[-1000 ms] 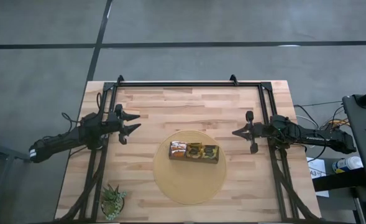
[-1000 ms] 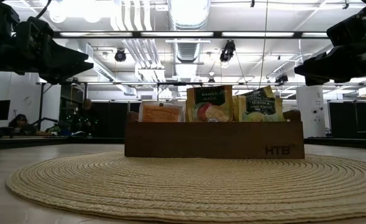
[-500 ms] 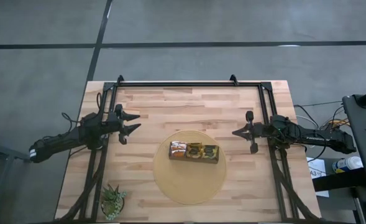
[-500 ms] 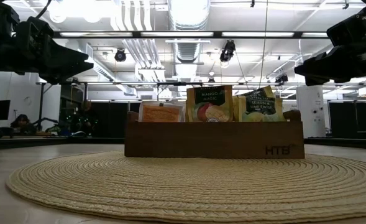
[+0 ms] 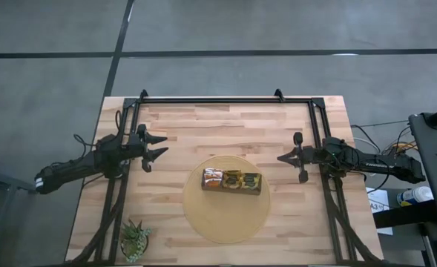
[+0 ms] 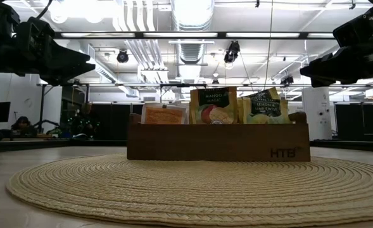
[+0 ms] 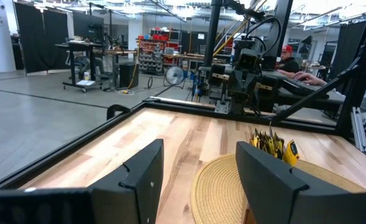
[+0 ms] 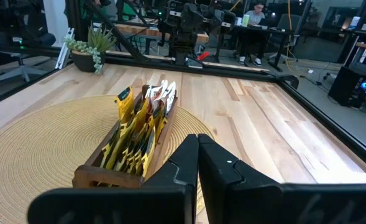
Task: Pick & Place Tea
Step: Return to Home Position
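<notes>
**Both grippers held off the mat, tea filed in the box between them**

At the left side of the table (image 5: 203,122), the left gripper (image 5: 161,148) hangs above bare wood, its fingers (image 7: 139,180) half open with nothing between them. It points toward the middle of the table. A small spiky plant (image 5: 135,239) stands near the table's front left corner, well apart from it.

In the middle lies a round woven mat (image 5: 227,222), and on it a long wooden box (image 5: 231,180). The tea sachets (image 6: 213,106) stand upright inside the box. In the low view there is an orange one in the left section, green-and-yellow ones in the middle and dark-and-yellow ones on the right. The box lies between the two grippers and well apart from both, a little nearer the table's front edge than they are.

At the right side, the right gripper (image 5: 291,156) hangs just off the mat's edge. Its fingers (image 8: 176,168) are pressed together and hold nothing, and it faces the box end-on.
</notes>
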